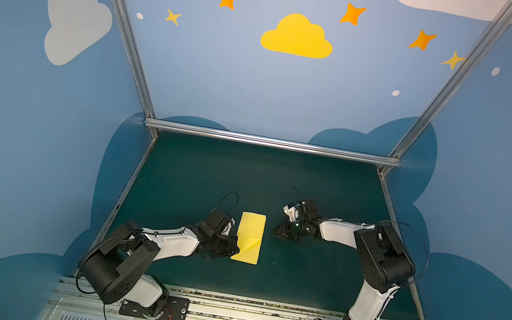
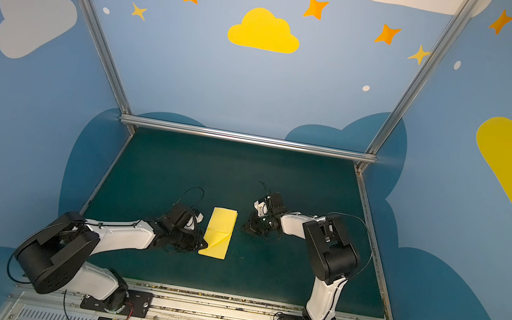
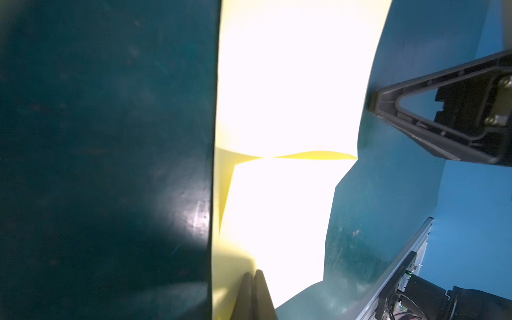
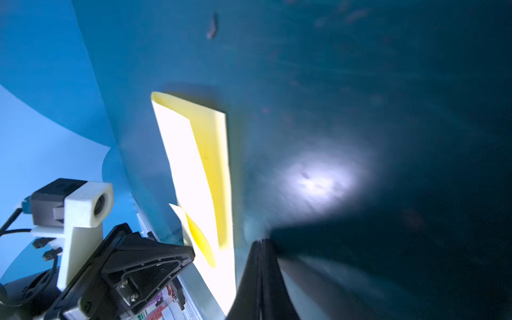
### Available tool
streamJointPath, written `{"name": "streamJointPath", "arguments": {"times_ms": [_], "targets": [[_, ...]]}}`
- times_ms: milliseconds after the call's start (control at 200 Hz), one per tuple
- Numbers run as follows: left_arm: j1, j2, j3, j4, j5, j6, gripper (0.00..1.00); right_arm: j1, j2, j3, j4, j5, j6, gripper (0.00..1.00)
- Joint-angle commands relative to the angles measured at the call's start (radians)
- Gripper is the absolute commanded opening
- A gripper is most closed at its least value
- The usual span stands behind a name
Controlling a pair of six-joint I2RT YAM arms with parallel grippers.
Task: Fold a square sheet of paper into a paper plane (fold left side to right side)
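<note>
The square sheet of paper (image 1: 250, 233) (image 2: 221, 228) lies on the green mat as a narrow pale yellow rectangle, folded in half lengthwise, with a slanted flap raised on its near half. My left gripper (image 1: 236, 250) (image 2: 204, 246) is shut, and its tips (image 3: 253, 273) rest on the paper (image 3: 291, 83) at the near left edge. My right gripper (image 1: 274, 233) (image 2: 243, 228) (image 4: 261, 241) is shut and empty, low over the mat just right of the paper (image 4: 194, 166), apart from it. No paper plane is in view.
The green mat (image 1: 245, 173) is bounded by an aluminium rail at the back (image 1: 271, 141), slanted side rails, and the arm-base rail at the front (image 1: 257, 317). Blue painted walls rise on three sides.
</note>
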Motion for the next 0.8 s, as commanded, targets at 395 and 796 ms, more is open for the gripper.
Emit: {"name": "streamJointPath", "arguments": {"times_ms": [395,796], "targets": [[0.001,-0.014,0.011,-0.053,-0.012,0.009,0.04,0.291,-0.014,0.178,-0.154,0.149,0.05,0.0],[0.0,-0.027,0.0,-0.057,-0.012,0.014,0.04,0.302,0.077,0.123,-0.115,0.192,0.074,0.0]]}}
